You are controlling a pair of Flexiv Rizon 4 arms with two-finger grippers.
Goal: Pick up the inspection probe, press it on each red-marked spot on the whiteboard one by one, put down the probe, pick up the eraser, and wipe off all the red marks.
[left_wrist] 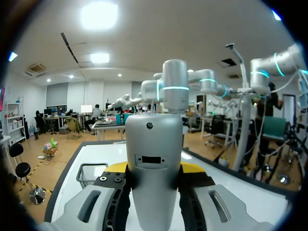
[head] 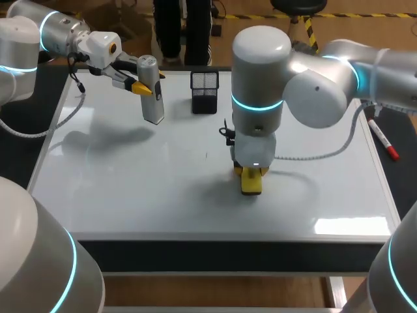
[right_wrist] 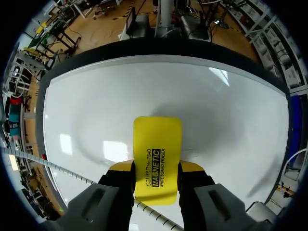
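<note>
Mid-whiteboard (head: 130,189), a bit toward the near edge: right pincer (head: 251,172) is clenched on the yellow eraser (head: 251,186), a finger on each long side, eraser just above the board surface. Toward the far-left corner: left pincer (head: 148,83) grips the grey inspection probe (head: 153,104), which is upright. I can't tell whether its base touches the board. Black mesh basket (head: 204,92) sits at the far edge, near the probe. Red marker (head: 384,141) lies on the tabletop (head: 399,171), off the board's right edge.

Step, as I read it: wiping. Odd bit: the probe isn't put down, the left arm has it while the right has the eraser just above the board. I can't make out red marks in any view, so either the wipe is nearly done or they're hidden under the eraser or arm.

Next move calls for a flat eraser with even pressure, a sweep of the patch the right arm hides, and clearance from basket and probe. The probe then needs a steady, upright release so it doesn't tip.
</note>
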